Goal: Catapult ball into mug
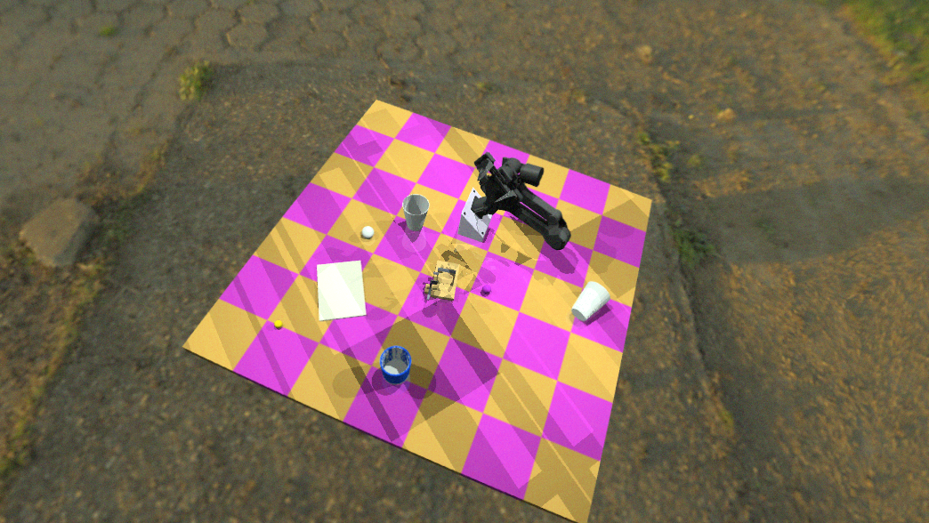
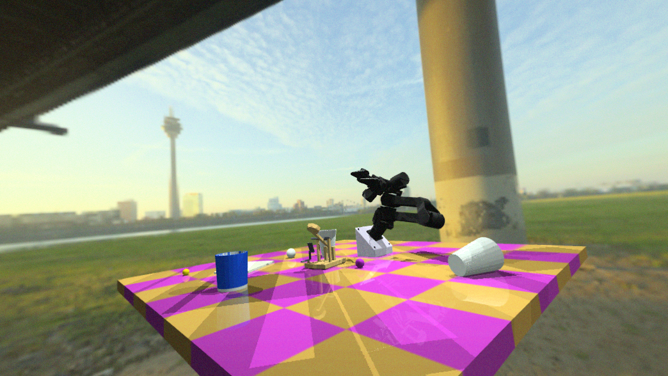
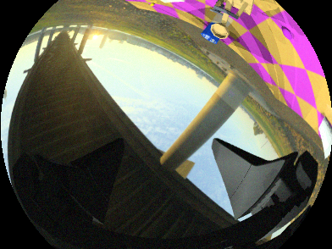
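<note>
The wooden catapult [image 1: 445, 285] [image 2: 323, 264] stands mid-table, its arm tilted up; its round cup [image 2: 313, 228] [image 3: 219, 30] looks empty. The blue mug [image 1: 395, 377] [image 2: 231, 270] stands upright near the table edge; in the wrist view it shows partly behind the catapult's cup. A purple ball [image 1: 486, 289] [image 2: 359, 263] [image 3: 288, 32] lies beside the catapult. A white ball [image 1: 367, 231] [image 2: 290, 252] and a small yellow ball [image 1: 278, 324] [image 2: 185, 272] lie farther off. My gripper [image 1: 481, 184] [image 2: 362, 183] [image 3: 168, 143] is open and empty, raised high above the table near the arm's base.
A grey cup [image 1: 416, 213] stands upright between the white ball and the arm's base [image 1: 472, 224] [image 2: 371, 245]. A white cup [image 1: 590, 301] [image 2: 477, 256] lies on its side at the right. A flat white pad [image 1: 341, 290] lies left of the catapult.
</note>
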Controlling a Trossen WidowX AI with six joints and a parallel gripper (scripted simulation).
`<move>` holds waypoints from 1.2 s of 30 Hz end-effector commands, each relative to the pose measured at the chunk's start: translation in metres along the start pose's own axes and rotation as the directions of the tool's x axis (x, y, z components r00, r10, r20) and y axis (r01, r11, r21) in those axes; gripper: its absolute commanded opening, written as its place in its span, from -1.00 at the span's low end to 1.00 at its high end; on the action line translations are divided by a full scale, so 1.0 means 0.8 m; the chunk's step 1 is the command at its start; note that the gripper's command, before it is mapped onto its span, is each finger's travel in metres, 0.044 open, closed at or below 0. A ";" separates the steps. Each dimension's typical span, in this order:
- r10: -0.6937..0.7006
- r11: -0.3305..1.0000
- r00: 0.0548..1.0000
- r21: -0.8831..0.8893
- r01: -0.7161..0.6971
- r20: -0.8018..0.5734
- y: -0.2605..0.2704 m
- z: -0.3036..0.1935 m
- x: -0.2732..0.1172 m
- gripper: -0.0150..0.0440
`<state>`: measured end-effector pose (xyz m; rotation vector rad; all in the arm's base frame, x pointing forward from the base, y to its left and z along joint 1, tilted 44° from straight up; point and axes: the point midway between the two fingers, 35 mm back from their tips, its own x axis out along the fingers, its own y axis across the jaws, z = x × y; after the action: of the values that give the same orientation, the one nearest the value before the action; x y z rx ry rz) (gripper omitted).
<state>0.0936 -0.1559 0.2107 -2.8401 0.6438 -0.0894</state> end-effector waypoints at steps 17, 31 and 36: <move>-0.021 0.918 0.999 0.394 0.034 -0.037 0.027 -0.027 0.024 1.00; -0.059 0.695 0.998 0.718 0.040 0.002 0.050 -0.038 0.058 1.00; -0.078 0.567 0.996 0.824 0.017 0.033 0.057 -0.038 0.077 1.00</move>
<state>0.1210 -0.2234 0.2308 -1.9882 0.3737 -0.2467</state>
